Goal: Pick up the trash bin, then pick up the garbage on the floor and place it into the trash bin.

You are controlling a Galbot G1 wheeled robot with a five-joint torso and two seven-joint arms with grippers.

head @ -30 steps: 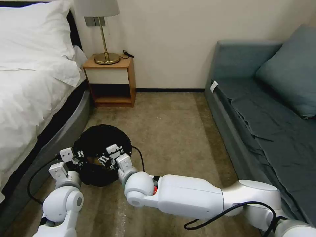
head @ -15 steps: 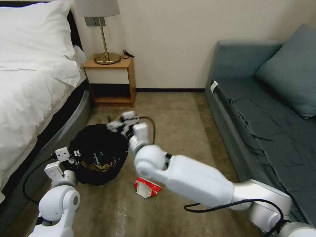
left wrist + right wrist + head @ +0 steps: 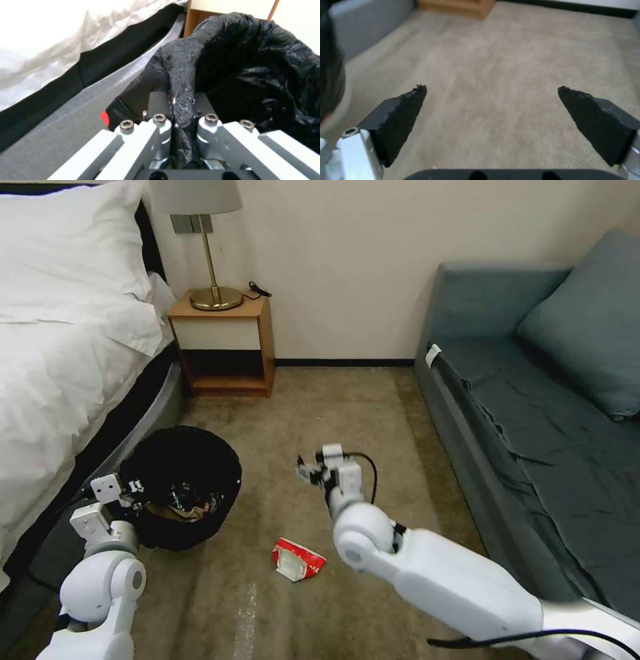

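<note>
Pinching the liner-wrapped rim of the trash bin (image 3: 181,483) beside the bed (image 3: 60,373), the left pincer (image 3: 181,125) is clamped tight on black plastic. The right pincer (image 3: 491,110) hangs wide and empty over the carpet (image 3: 347,413), near the red-white packet (image 3: 297,559). If only the thin bag is caught, the bin could slip or tip, spilling its litter.

Soft, even indoor light with faint shadows; the right wrist view is motion-blurred.
</note>
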